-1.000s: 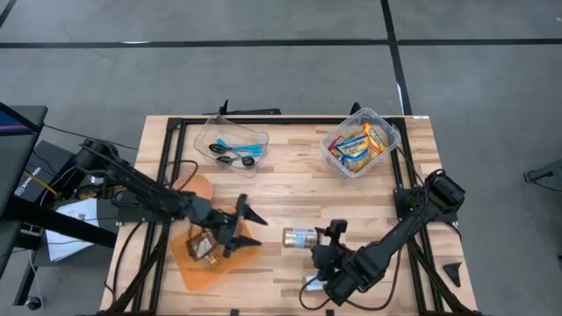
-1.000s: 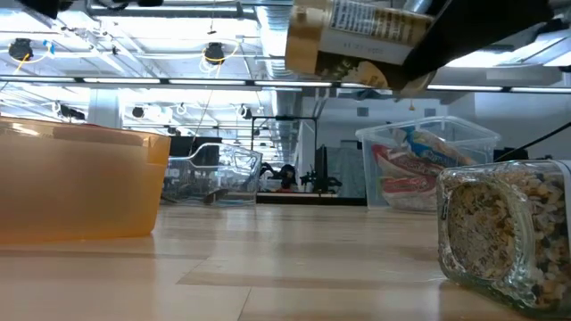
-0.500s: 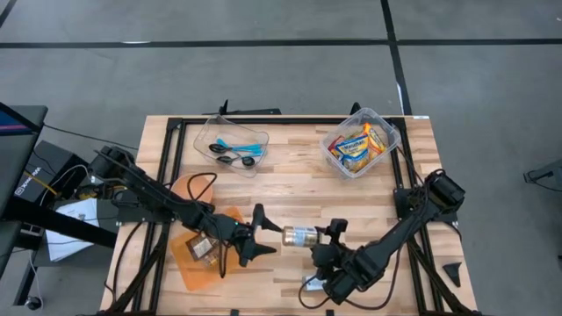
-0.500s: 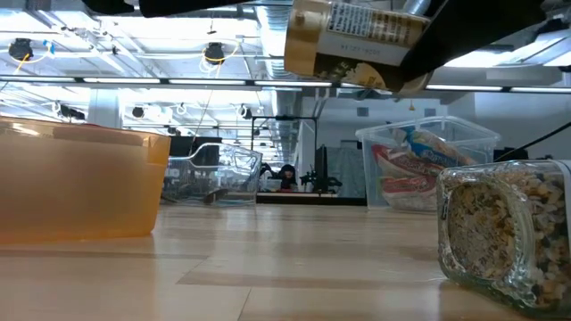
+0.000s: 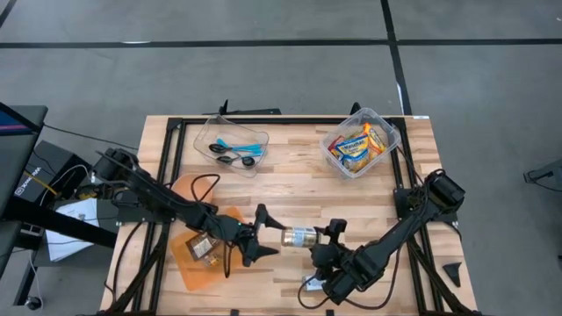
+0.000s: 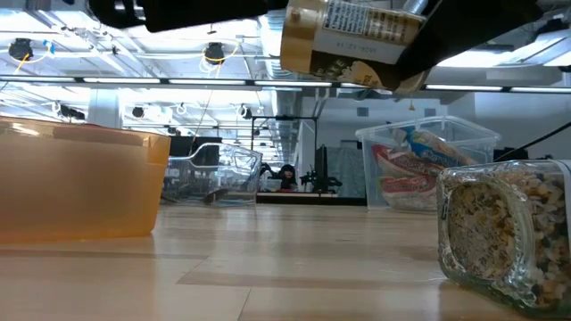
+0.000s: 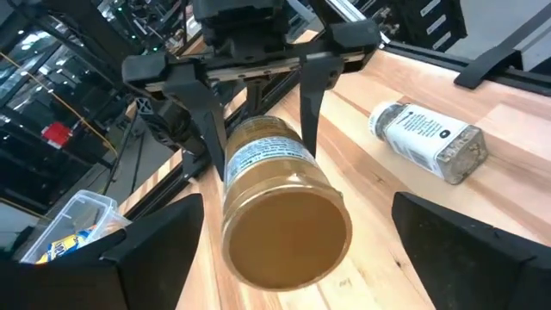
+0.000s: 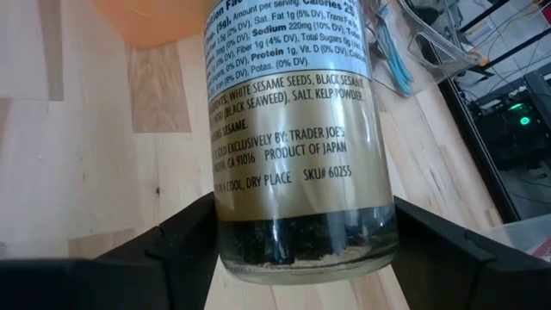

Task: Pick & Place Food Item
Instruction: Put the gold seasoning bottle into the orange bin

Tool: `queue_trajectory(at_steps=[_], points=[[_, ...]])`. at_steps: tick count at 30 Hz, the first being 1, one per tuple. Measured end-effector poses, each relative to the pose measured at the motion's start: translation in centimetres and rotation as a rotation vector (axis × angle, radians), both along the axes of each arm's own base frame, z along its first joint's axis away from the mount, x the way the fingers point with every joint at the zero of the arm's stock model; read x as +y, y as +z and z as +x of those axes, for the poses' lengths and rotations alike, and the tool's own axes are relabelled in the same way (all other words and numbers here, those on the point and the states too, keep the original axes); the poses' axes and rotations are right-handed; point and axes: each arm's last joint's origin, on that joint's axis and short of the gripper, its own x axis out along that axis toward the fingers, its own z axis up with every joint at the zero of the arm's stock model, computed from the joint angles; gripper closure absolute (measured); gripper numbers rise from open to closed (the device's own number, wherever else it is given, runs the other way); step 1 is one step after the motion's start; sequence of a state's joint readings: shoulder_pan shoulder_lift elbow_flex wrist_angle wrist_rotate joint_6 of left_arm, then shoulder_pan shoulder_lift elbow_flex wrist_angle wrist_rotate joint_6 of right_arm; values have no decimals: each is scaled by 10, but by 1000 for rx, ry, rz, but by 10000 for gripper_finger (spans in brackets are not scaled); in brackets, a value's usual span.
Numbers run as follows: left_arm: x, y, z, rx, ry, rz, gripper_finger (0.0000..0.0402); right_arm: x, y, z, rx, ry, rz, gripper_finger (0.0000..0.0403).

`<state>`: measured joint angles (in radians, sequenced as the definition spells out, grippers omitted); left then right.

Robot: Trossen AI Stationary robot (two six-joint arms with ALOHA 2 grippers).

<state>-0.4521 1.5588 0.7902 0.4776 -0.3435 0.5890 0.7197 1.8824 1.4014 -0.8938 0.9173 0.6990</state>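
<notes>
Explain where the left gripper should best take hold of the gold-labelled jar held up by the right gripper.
Probably the free lid end of the jar, approached end-on: the right gripper already clamps its far end, and the left gripper faces the lid, jaws open.

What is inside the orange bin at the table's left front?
In the high view the orange bin holds one small dark packaged item. The left arm crosses above the bin, so part of its interior is hidden.

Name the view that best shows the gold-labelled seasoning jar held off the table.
Left wrist view: the gold-labelled seasoning jar shows whole between the right gripper's fingers. Right wrist view shows only its label, low view its upper part, high view a small shape.
</notes>
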Motion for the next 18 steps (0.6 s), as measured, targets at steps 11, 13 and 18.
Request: queue_trajectory(at_steps=[11,13,18], points=[[8,-8,11,-18,0,-15,31,0,0,0,1,1,-1,127],[7,-9,12,-16,-25,-27,31,0,0,0,1,1,-1,127],[7,-23,21,-27,-35,-34,39,0,0,1,-1,-1,1,127]])
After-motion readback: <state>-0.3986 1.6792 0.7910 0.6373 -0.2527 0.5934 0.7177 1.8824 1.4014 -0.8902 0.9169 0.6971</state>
